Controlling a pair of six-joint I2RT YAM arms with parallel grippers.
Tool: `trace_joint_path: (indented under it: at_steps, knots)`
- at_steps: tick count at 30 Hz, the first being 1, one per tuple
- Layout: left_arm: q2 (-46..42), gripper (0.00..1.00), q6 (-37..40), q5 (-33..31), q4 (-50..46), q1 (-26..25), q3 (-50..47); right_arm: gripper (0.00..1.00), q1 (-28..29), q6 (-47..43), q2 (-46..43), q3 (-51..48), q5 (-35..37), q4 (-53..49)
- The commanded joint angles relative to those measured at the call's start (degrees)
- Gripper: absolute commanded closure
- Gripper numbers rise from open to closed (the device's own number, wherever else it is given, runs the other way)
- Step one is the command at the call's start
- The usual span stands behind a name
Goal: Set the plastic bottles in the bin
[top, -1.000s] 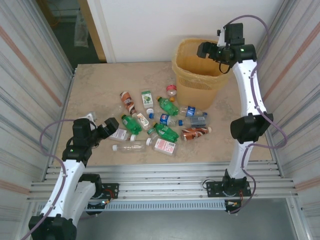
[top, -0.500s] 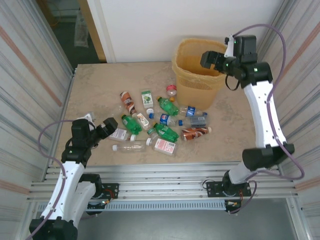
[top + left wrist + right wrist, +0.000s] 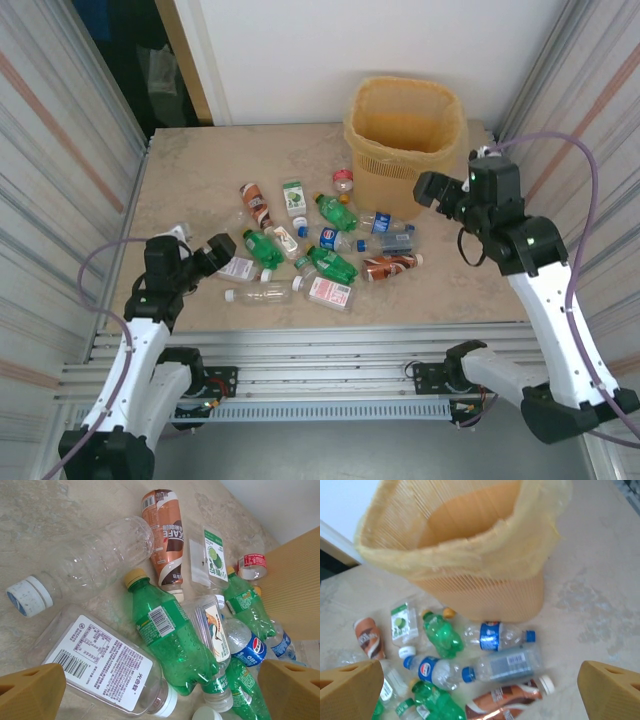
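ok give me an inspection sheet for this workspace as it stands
surface: beige marbled table, looks dry
job's things: plastic bottles lie loose in a pile in front of the bin; the bin is upright with its liner in, its bottom hidden
clutter: nothing seen
grippers: left gripper open, low at the pile's left edge; right gripper open, beside the bin; neither holds anything
cables: purple cables loop off both arms, away from the bottles
surroundings: corrugated panels on both sides, white wall behind

The right arm's black gripper (image 3: 428,190), poised over the tall yellow-beige lattice plastic bin (image 3: 400,182) a second ago, has swung across to beside the bin's right wall
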Motion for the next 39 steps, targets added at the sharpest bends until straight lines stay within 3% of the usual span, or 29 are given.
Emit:
trace_joint_path:
  at_steps: [1, 10, 17, 21, 27, 34, 39]
  knots:
    - [1.3, 0.01, 1.1, 1.6, 2.4, 0.5, 0.4, 0.02, 3.1, 7.6, -3.0, -3.6, 7.3, -4.9]
    - [3.3, 0.01, 2.7, 1.3, 0.2, 0.5, 2.4, 0.02, 9.7, 20.2, -5.3, -15.1, 9.7, -6.9]
    - [2.3, 0.01, 0.4, -3.8, -12.5, -3.0, 5.8, 0.02, 11.1, 23.6, -4.0, -20.5, 9.0, -5.6]
    - [-0.7, 0.01, -2.8, -13.5, -21.5, -11.8, 8.5, 0.02, 11.2, 24.2, -2.7, -21.2, 9.8, -6.2]
    - [-5.0, 0.01, -17.5, -20.3, -27.3, -24.9, 6.2, 0.02, 11.3, 24.8, -1.8, -21.7, 12.1, -7.0]
    - [-3.7, 0.01, -35.1, -33.9, -31.5, -41.9, 5.6, 0.02, 11.2, 21.7, 2.6, -21.2, 14.1, -7.3]
    - [2.3, 0.01, -43.5, -36.0, -30.4, -47.0, 4.8, 0.02, 11.2, 18.9, 4.9, -19.5, 14.5, -7.5]
